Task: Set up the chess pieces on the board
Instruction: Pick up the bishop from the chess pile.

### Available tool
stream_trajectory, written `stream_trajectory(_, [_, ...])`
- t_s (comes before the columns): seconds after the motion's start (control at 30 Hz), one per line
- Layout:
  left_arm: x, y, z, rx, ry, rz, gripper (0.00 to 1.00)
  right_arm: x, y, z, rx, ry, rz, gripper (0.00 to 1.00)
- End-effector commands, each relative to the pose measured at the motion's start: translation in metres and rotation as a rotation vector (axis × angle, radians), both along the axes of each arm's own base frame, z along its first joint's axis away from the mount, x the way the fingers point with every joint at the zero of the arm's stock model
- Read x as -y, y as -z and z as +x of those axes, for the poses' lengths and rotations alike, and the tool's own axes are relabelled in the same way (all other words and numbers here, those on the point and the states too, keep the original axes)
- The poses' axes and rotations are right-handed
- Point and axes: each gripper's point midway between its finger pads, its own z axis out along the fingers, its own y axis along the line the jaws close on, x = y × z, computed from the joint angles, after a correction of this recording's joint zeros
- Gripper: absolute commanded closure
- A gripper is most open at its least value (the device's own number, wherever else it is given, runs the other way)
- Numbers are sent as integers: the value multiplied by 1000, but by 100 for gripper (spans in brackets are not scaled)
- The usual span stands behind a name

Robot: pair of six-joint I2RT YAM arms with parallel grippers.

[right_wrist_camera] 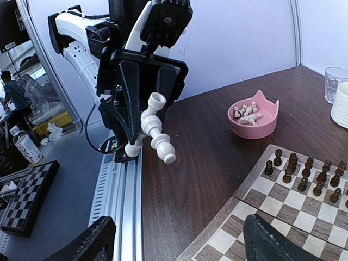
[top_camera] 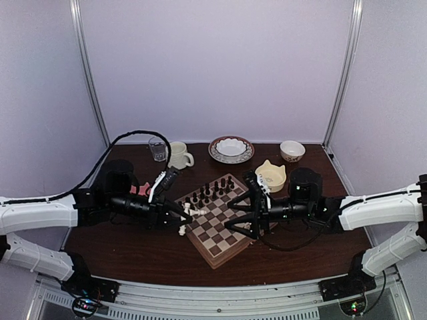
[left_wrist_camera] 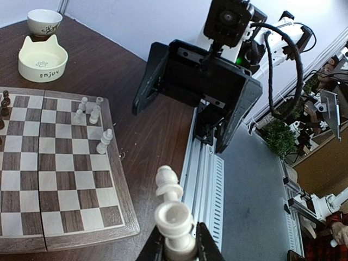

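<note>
Left wrist, left gripper (left_wrist_camera: 178,247) pinching white chess pieces (left_wrist_camera: 173,217)

board (top_camera: 223,233) mid-counter (top_camera: 133,257) | bowl (right_wrist_camera: 253,130) holding chess pieces (right_wrist_camera: 247,114) left of board | eared dish (top_camera: 271,177) behind board, right | mug (top_camera: 179,155) behind, left

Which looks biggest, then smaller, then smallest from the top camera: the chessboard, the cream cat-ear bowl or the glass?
1. chessboard
2. cream cat-ear bowl
3. glass; it stands farther back, which shrinks it a little.

The left gripper (right_wrist_camera: 140,120) holds two white chess pieces (right_wrist_camera: 155,132) up in the air. A pink bowl (right_wrist_camera: 244,130) with more inside sits near the board (right_wrist_camera: 283,209).
</note>
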Motion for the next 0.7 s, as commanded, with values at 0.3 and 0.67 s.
stream_trajectory(0.3, [33, -32, 1, 82, 72, -88, 91, -17, -27, 4, -89, 4, 117, 27])
stream_trajectory(0.67, [44, -32, -3, 77, 109, -88, 92, -18, -31, 4, -97, -1, 159, 47])
